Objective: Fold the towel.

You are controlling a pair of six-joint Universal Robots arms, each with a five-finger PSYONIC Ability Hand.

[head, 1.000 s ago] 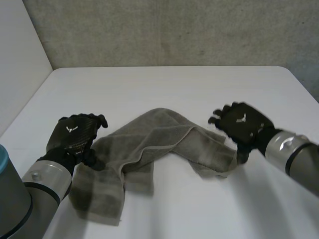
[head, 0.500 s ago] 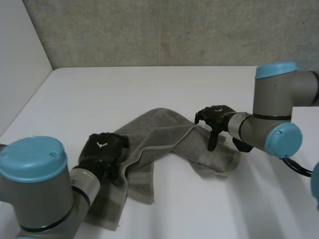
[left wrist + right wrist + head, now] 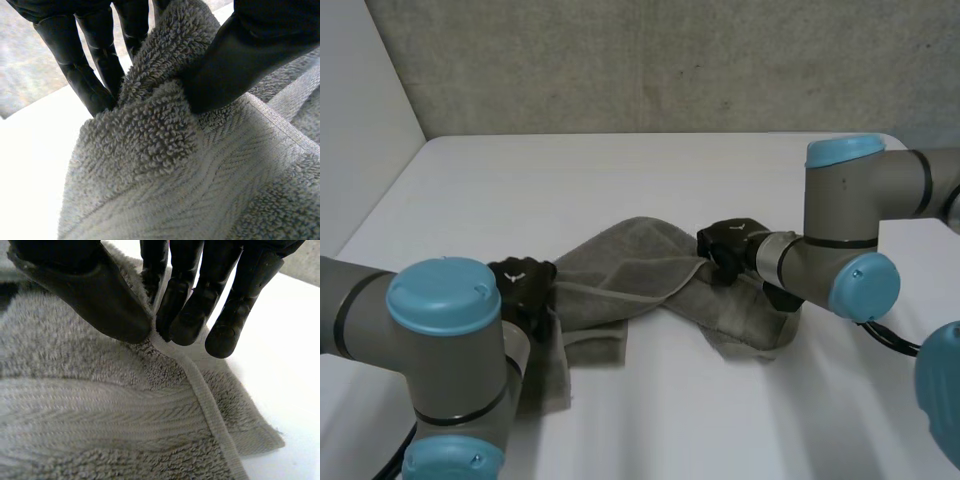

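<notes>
A crumpled grey towel (image 3: 620,255) lies in a bent band across the middle of the white table (image 3: 620,170), with both of the robot's hands on it. The left hand (image 3: 523,285) pinches a thick bunch of pile near the towel's left end, and the right hand (image 3: 728,243) nips the hem at a fold toward its right end. The cloth looks soft, limp and light, likely to sag and drag wherever it is unsupported, so corners and hemmed edges offer the surest hold. The head view gives the towel's whole twisted lie. The wrist views add the grips: thumb (image 3: 240,55) and fingers (image 3: 85,70) closed on terry, and fingertips (image 3: 182,315) meeting the thumb on the thin hem.
</notes>
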